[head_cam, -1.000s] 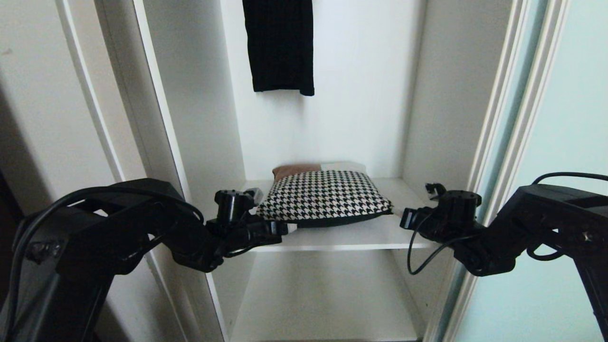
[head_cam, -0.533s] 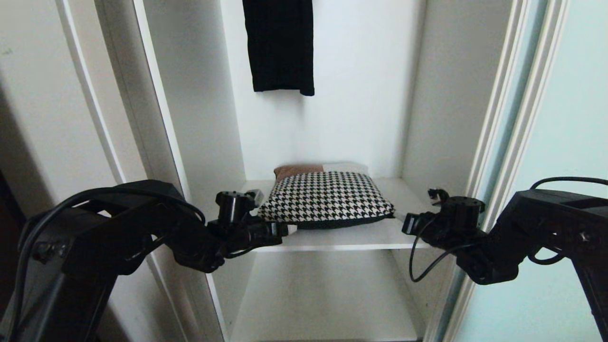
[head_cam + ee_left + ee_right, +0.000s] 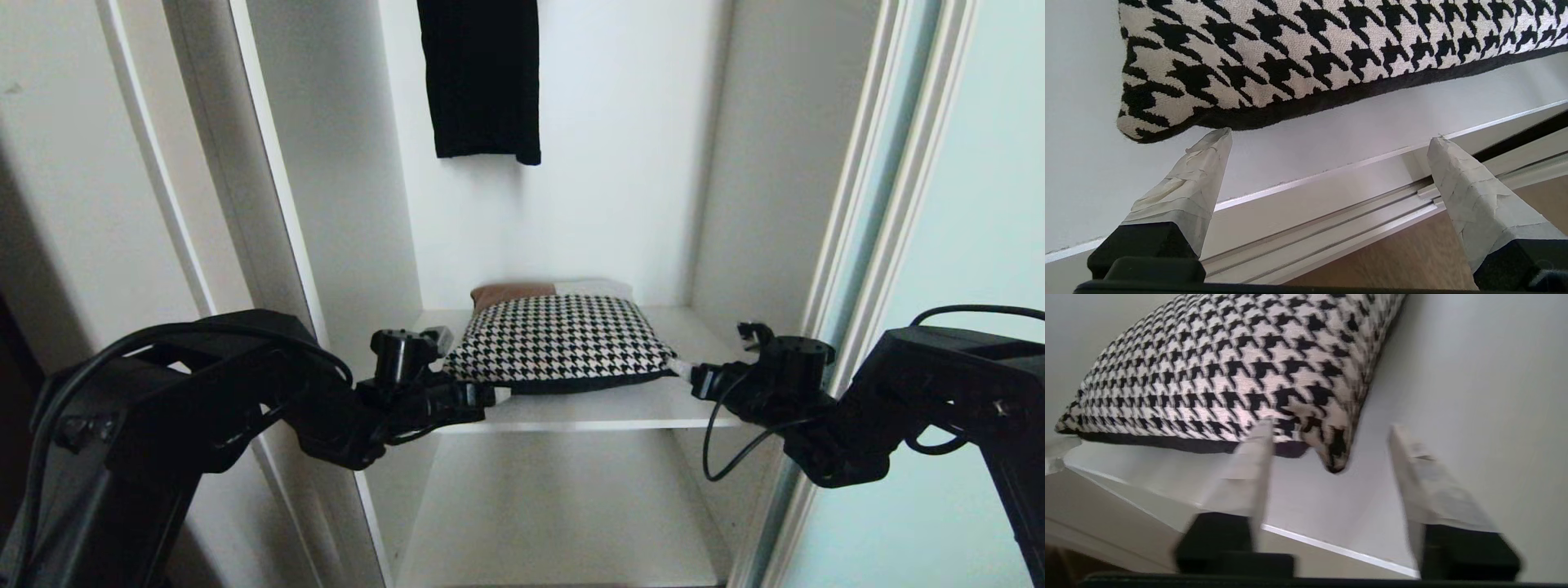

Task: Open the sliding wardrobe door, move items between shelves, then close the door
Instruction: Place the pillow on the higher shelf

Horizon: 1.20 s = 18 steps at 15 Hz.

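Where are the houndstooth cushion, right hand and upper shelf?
houndstooth cushion (image 3: 563, 336): head view, middle of its patterned top.
right hand (image 3: 1331, 457): right wrist view, midway between fingertips.
upper shelf (image 3: 604, 408): head view, bare board near its front edge.

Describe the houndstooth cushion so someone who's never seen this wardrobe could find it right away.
Look inside the open white wardrobe, at the shelf below the hanging black garment. The cushion lies flat there between the two grippers. Its black-and-white houndstooth top sets it apart from the brown-and-white bundle behind it.
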Available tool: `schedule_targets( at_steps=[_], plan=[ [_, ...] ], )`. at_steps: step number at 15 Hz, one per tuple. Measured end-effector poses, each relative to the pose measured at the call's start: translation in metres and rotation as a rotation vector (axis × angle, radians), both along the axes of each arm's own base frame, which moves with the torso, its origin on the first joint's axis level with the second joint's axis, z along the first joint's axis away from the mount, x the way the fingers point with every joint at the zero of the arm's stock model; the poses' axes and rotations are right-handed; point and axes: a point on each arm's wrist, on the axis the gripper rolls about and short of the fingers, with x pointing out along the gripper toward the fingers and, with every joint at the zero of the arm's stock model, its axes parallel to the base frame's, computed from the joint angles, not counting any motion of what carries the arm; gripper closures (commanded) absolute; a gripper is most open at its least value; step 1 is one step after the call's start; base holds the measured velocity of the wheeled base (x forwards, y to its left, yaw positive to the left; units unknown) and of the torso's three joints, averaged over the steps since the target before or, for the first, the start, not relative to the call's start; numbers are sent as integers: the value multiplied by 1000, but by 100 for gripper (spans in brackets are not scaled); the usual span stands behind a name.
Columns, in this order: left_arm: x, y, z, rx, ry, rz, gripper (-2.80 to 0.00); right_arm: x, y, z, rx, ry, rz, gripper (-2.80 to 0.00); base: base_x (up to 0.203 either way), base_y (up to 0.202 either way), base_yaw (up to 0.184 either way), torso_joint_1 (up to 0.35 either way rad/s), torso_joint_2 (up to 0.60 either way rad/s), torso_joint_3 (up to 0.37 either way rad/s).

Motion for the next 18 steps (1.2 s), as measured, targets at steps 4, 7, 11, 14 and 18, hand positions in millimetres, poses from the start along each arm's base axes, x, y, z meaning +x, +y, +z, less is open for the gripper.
schedule_targets(
  at_steps=[4,7,11,14,18],
  plan=[
    [-1,1,6,-9,-8,4,-280,-17,-3,6,-36,-11,8,-280,0,0,0,0,0,0],
    [-5,4,17,-17,-27,10,-280,-37,-9,21,-86,-18,11,-280,0,0,0,0,0,0],
    [-24,9,51,-36,-119,9,0,-78,-13,38,-88,29,11,0,0,0,0,0,0,0],
    [-48,10,74,-9,-95,8,0,-103,-13,49,-91,48,12,0,0,0,0,0,0,0],
    [-91,16,125,35,-140,60,0,-141,-15,61,-94,71,22,0,0,0,0,0,0,0]
  ],
)
